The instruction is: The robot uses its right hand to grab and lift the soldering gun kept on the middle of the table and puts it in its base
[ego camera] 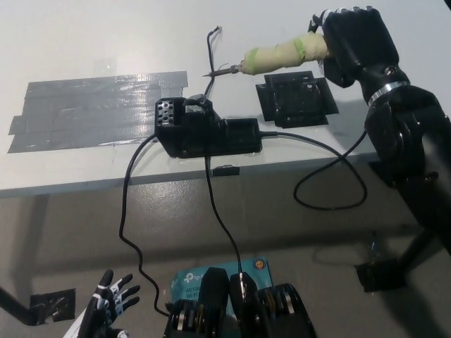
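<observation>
One soldering gun [278,56], at about one o'clock. One black base [204,130] near the centre. Two patches of tape on the table [84,42]: one grey patch [99,109] at ten o'clock, one black patch [296,98] at two o'clock. Two robot hands: the black right hand [352,42] and the white left hand [106,303].

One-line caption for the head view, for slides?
Black right hand holds the soldering gun above the table, near its base; white left hand idle.

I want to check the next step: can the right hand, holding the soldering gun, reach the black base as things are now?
Probably yes. The right hand holds the soldering gun above the table, tip toward the base. Only a thin cable lies near the path.
</observation>
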### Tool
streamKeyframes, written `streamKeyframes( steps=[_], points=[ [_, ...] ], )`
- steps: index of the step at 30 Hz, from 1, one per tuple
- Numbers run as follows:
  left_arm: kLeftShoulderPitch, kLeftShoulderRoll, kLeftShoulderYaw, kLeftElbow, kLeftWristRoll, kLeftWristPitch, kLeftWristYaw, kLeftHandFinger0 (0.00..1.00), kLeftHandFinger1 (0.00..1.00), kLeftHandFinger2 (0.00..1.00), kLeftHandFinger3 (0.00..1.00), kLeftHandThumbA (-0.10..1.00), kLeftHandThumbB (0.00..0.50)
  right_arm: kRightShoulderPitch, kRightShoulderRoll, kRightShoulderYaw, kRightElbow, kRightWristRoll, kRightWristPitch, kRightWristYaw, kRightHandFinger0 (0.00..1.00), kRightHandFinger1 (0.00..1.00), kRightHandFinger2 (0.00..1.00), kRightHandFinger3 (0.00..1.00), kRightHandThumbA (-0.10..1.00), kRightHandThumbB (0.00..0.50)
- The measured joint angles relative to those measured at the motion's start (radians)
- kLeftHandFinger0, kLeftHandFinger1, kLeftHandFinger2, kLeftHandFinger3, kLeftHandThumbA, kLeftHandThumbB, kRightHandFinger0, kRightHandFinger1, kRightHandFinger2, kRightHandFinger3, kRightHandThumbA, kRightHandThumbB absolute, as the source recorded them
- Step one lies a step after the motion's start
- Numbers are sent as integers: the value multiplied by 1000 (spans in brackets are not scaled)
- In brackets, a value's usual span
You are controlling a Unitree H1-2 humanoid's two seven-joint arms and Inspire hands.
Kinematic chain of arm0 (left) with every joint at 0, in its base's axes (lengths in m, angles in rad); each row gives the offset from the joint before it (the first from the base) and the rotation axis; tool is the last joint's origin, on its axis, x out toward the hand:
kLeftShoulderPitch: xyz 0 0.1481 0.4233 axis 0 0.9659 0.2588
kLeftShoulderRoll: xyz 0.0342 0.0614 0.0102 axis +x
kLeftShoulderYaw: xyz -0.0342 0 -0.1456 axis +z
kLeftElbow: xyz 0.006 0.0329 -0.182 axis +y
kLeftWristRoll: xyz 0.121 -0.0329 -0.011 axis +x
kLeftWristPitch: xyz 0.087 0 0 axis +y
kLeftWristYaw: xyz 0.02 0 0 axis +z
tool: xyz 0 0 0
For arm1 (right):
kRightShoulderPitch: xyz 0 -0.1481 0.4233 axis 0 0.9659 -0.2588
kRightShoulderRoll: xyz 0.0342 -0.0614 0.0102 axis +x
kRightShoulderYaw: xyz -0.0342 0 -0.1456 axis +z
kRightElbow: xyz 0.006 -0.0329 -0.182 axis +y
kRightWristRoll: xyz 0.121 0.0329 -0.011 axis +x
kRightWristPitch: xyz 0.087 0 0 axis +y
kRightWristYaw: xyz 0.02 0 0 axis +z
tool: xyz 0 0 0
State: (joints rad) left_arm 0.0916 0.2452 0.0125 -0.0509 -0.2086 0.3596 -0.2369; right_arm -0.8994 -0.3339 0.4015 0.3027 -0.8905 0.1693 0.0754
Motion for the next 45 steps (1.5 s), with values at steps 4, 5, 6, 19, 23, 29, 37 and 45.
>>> streamKeyframes(
  steps=[4, 5, 6, 19, 23, 29, 37, 45],
  points=[
    [0, 0, 1, 0, 0, 0, 0, 1000, 1000, 1000, 1000, 1000, 500, 2, -1, 0, -9, 9, -10, 2, 0, 0, 406, 52, -100, 2],
    [0, 0, 1, 0, 0, 0, 0, 1000, 1000, 1000, 1000, 1000, 500, 2, -2, -1, -11, 11, -12, 3, 0, 0, 425, 113, -100, 0],
    [0, 0, 1, 0, 0, 0, 0, 1000, 1000, 1000, 1000, 1000, 500, 3, -2, -3, -11, 14, -16, 3, 0, 6, 435, 161, -100, 0],
    [0, 0, -1, 0, 0, 0, 0, 1000, 1000, 1000, 1000, 1000, 500, 6, -3, 3, -2, 5, -21, 10, 0, 3, 293, 218, -100, 143],
    [-5, 0, -2, 0, 0, 0, 0, 1000, 1000, 1000, 1000, 1000, 500, 6, -5, 3, 15, -1, -21, 10, 0, 18, 312, 139, -100, 148],
    [-9, 0, -5, 0, 0, 0, -1, 1000, 1000, 1000, 1000, 1000, 500, 10, -11, 4, 19, -11, -23, 7, 0, 6, 376, 9, -100, 17],
    [-9, 0, -5, 0, 0, 1, -1, 1000, 1000, 1000, 1000, 1000, 500, 19, -10, 18, 7, -18, -28, 17, 0, 108, 505, 344, -100, 172],
    [-10, 0, -6, 0, 0, 1, -1, 1000, 1000, 1000, 1000, 1000, 500, 19, -6, 19, 1, -17, -31, 29, 0, 71, 460, 373, -100, 168]
  ],
)
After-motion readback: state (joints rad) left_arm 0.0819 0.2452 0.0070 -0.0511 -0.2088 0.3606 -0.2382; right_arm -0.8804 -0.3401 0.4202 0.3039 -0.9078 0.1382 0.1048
